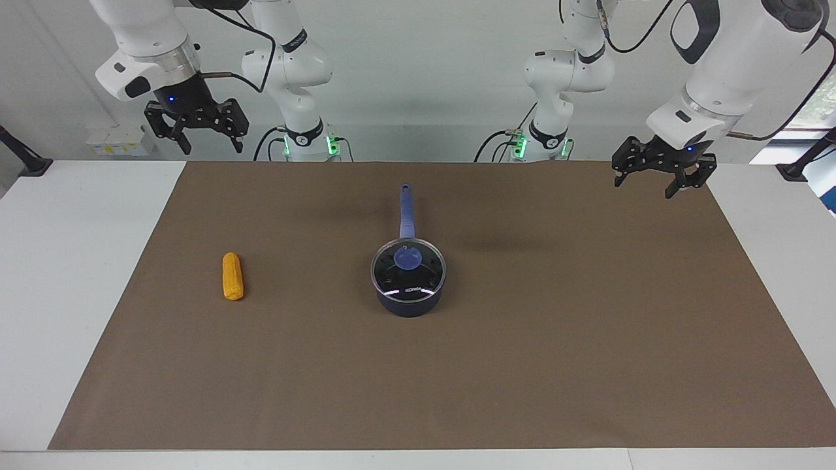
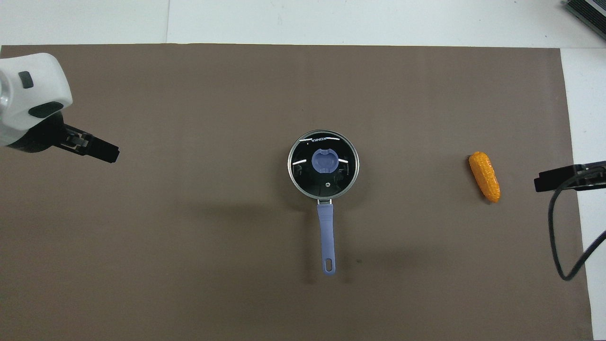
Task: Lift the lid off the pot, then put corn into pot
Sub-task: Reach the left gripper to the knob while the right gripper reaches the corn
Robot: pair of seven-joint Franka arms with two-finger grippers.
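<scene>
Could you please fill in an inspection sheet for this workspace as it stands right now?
Surface: brown mat on a white table.
Pot: mid-mat, handle toward the robots.
Lid: seated on the pot.
Corn: lying on the mat toward the right arm's end, apart from the pot.
Clutter: nothing seen.
Left gripper: open, empty, raised over the mat's edge at its own end.
Right gripper: open, empty, raised, waiting.
Cables: black cable hanging by the right arm.
Surroundings: white wall, arm bases with green lights.
</scene>
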